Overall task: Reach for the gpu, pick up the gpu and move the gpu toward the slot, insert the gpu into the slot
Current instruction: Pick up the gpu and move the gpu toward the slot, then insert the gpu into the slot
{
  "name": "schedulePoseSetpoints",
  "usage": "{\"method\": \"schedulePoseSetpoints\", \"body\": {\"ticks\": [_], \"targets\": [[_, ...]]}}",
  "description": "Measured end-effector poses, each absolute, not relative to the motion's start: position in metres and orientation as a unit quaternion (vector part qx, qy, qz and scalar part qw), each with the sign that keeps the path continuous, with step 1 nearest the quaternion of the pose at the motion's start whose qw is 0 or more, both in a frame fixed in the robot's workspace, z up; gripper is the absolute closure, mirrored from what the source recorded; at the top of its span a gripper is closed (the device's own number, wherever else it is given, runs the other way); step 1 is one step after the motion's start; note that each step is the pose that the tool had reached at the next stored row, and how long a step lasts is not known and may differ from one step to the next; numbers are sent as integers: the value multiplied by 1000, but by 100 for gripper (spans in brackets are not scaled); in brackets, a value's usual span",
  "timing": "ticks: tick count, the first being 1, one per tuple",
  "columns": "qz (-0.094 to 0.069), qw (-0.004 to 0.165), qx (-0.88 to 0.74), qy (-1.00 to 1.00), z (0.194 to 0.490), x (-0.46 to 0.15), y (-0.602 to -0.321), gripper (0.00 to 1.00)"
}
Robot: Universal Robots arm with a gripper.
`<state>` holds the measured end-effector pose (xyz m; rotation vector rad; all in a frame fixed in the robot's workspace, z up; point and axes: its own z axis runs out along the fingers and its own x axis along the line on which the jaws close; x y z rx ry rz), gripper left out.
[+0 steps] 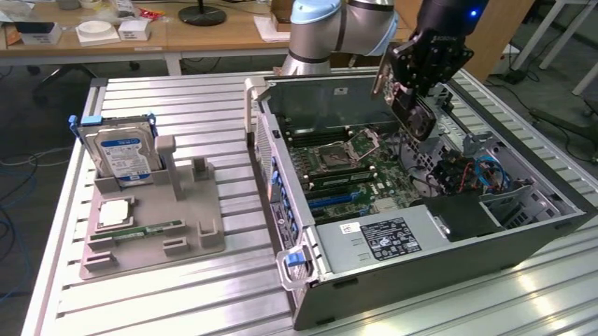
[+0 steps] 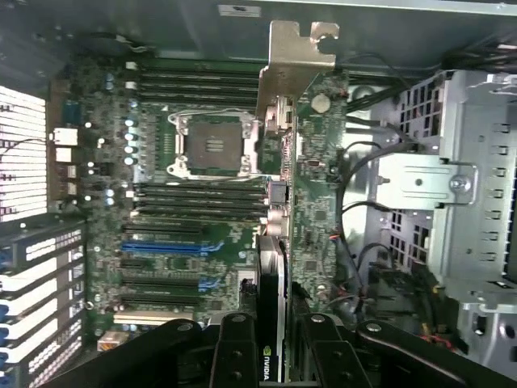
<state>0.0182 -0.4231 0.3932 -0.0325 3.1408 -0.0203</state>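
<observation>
My gripper (image 1: 418, 85) is shut on the gpu (image 1: 414, 112), which hangs on edge above the far right part of the open computer case (image 1: 393, 280). In the wrist view the gpu (image 2: 279, 202) is edge-on between the black fingers (image 2: 234, 347), its silver end bracket (image 2: 295, 56) pointing at the case's far wall. It hangs apart from the green motherboard (image 2: 202, 267) beneath. The blue and black expansion slots (image 1: 335, 199) lie lower on the board, toward the exterior view's left of the card; they appear in the wrist view (image 2: 166, 247) beside the card.
A grey fixture (image 1: 154, 224) on the slatted metal table holds a blue-labelled hard drive (image 1: 122, 150), a processor chip (image 1: 112, 212) and a memory stick (image 1: 140, 229). Inside the case are the CPU socket (image 2: 212, 145), a metal drive cage (image 2: 452, 186) and loose cables (image 1: 481, 175).
</observation>
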Motion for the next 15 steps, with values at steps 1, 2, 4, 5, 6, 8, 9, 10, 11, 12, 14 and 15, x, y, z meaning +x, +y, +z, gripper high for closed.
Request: {"method": "schedulePoseSetpoints", "body": {"ticks": [1, 2, 4, 5, 6, 8, 9, 10, 11, 12, 14, 15], "targets": [[-6, 0, -10, 1000, 393, 18, -423, 74], [-6, 0, -10, 1000, 393, 18, -423, 74], [-6, 0, -10, 1000, 393, 18, -423, 74], [-6, 0, -10, 1000, 393, 18, -423, 74], [-6, 0, -10, 1000, 393, 18, -423, 74], [-6, 0, -10, 1000, 393, 18, -423, 74], [-6, 0, -10, 1000, 393, 18, -423, 74], [-6, 0, -10, 1000, 393, 18, -423, 74], [-6, 0, -10, 1000, 393, 18, -423, 74], [-6, 0, -10, 1000, 393, 18, -423, 74], [-6, 0, -11, 1000, 393, 18, -423, 74], [-6, 0, -16, 1000, 393, 18, -423, 74]]}}
